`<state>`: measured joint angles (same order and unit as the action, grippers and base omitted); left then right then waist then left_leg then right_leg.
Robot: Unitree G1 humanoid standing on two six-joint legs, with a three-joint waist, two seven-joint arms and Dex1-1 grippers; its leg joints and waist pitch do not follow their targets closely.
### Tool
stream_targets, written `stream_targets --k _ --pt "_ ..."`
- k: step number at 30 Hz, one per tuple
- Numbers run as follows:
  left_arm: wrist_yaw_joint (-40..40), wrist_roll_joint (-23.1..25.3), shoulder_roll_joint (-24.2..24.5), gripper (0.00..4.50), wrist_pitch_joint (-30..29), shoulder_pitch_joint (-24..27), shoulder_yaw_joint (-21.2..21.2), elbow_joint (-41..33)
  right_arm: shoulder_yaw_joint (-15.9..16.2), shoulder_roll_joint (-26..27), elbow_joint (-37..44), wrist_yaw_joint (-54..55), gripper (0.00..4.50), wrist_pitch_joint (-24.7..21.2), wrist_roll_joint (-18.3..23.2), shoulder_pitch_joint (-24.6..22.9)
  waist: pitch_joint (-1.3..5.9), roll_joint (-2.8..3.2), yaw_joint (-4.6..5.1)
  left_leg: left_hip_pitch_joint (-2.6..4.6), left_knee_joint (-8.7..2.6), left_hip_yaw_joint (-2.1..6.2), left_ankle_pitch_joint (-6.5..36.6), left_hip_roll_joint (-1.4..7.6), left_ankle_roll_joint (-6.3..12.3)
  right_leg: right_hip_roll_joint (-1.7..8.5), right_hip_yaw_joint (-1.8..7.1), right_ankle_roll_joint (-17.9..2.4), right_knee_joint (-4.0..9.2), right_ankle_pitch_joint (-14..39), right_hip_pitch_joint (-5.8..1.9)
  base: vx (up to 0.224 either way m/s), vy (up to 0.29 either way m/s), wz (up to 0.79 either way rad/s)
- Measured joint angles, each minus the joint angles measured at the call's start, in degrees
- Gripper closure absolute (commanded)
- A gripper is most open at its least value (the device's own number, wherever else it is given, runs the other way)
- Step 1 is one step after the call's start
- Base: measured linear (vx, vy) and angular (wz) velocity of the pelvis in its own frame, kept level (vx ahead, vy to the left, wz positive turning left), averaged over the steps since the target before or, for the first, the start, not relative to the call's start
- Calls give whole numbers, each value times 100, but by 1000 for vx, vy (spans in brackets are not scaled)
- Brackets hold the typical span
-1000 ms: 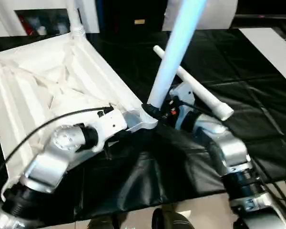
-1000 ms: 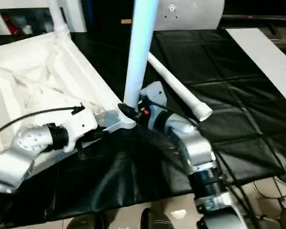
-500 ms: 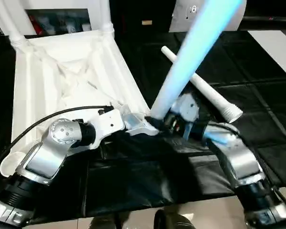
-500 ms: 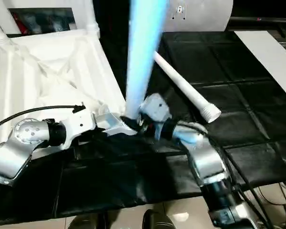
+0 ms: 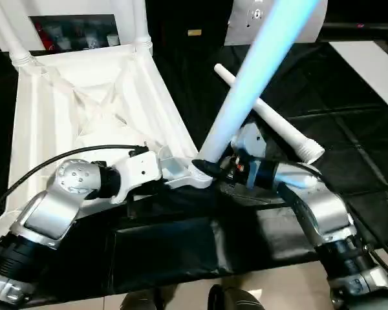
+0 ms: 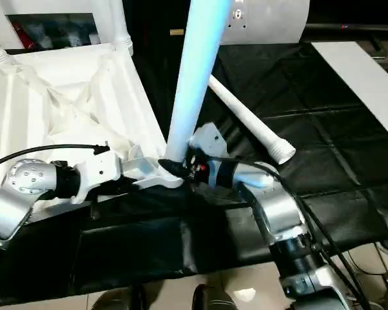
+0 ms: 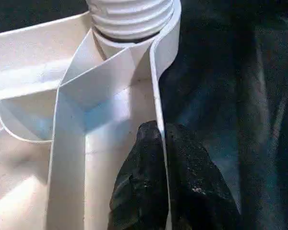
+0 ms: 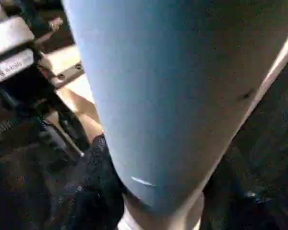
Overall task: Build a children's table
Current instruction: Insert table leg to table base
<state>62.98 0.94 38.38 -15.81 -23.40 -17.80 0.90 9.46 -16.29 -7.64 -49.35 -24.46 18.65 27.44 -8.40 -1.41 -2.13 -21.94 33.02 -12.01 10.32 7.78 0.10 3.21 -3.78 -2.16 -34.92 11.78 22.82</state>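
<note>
A worktable (image 5: 349, 129) under a black cover, quilted in squares, fills the scene, and the cover's loose front edge (image 5: 181, 258) hangs in folds over a pale, glossy floor (image 5: 278, 294). Off the table's far right corner lies a flat white surface (image 5: 368, 61). Past the far edge the room is dark, with a white panel (image 6: 271, 19) standing there.

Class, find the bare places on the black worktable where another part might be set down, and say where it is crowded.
Bare black cover lies beyond the loose leg, toward the right edge, and along the near edge between the forearms. It is crowded at the tabletop's near corner, where both grippers and the raised leg meet.
</note>
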Motion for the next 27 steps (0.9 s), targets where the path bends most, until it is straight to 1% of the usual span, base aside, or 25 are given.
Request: stream_targets --k 2,6,10,13,15,17,19,21,27 --pt "84 -6 28 450 67 0 -13 12 2 -44 -36 -111 259 -267 104 66 0 -1 -28 1 7 0 -1 0 -1 1 0 0 -6 0 0 0 0 0" --pt "148 -16 31 450 127 -35 -29 73 20 -97 -134 -213 259 -386 140 168 1 -2 -39 0 15 0 -1 0 -1 2 1 -1 -12 -1 -1 0 0 0" --pt "191 -16 26 450 218 -136 -112 194 161 -249 -152 -340 259 -271 30 232 2 -2 -81 -1 15 0 -1 0 -1 3 1 -1 -12 -1 0 0 0 0" --pt "240 -13 16 450 271 -165 -113 257 330 -314 -160 -430 259 -44 -172 321 2 -3 -91 0 15 0 -1 0 -1 3 0 -1 -13 -1 0 0 0 0" --pt "261 -10 16 450 310 -178 -113 288 506 -380 -177 -508 259 159 -359 417 2 -4 -86 3 15 0 -1 0 -2 3 1 -1 -16 -1 0 0 0 0" --pt "263 -9 15 450 326 -185 -115 319 617 -398 -178 -550 259 272 -498 457 8 -13 -86 7 15 0 -2 2 -4 3 0 -1 -19 -1 -1 0 0 0" --pt "281 -9 15 450 333 -211 -119 370 716 -395 -267 -609 259 295 -588 580 9 -15 -75 15 16 0 -4 2 -6 3 1 -1 -23 -1 -7 0 0 0" --pt "288 -3 16 450 336 -215 -122 401 781 -395 -381 -660 259 295 -608 666 17 -29 -63 30 15 0 -4 2 -6 3 1 0 -22 0 -18 0 0 0" --pt "303 -1 17 450 353 -225 -136 449 826 -414 -419 -763 259 301 -697 642 27 -57 -63 94 -5 1 5 2 -17 3 2 16 -4 18 -79 0 0 0"
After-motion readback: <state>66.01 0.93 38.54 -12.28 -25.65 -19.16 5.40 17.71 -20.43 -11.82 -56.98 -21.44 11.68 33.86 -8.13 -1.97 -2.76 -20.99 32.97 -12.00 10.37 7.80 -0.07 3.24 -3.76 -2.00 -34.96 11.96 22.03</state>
